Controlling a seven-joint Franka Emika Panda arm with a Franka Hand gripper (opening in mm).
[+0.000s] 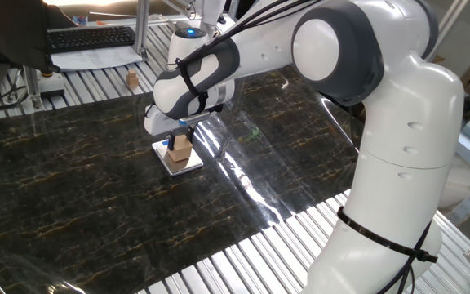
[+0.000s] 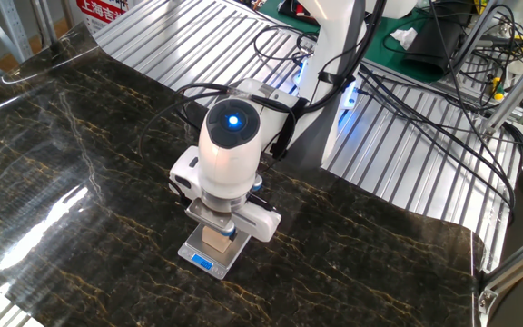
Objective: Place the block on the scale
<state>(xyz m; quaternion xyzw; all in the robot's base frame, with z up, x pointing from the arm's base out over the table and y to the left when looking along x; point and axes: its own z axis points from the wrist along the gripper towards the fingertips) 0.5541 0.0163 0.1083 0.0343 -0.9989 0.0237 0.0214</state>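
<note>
The block (image 1: 182,148), a small light-tan wooden cube, sits on the scale (image 1: 188,165), a flat silver-white square on the dark marble mat. In the other fixed view the block (image 2: 214,239) stands on the scale (image 2: 195,255), whose blue display strip (image 2: 204,263) faces the front. My gripper (image 1: 179,140) comes straight down over the block, with its fingers close against the block's sides. The gripper (image 2: 216,234) hides the top of the block in the other fixed view.
A tinier tan wooden piece (image 1: 131,78) stands on the ribbed metal surface at the back. A keyboard (image 1: 88,37) lies behind it. Cables (image 2: 407,100) trail over the ribbed surface by the arm's base. The mat's edge (image 1: 300,208) runs near the robot body.
</note>
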